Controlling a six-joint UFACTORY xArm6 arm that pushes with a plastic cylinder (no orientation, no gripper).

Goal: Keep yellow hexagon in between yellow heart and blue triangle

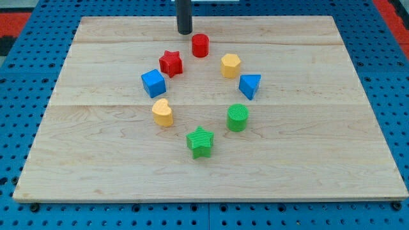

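The yellow hexagon [231,65] sits right of centre near the view's top, just up and left of the blue triangle [250,85]. The yellow heart [163,112] lies at the left of the ring of blocks, far from the hexagon. My tip [185,31] is at the view's top, just up and left of the red cylinder [200,45], and well left of the yellow hexagon. It touches no block.
A red star [170,62] and a blue cube [153,83] lie on the ring's left side. A green cylinder [238,117] and a green star [200,142] lie at its bottom. The wooden board [332,160] rests on a blue pegboard.
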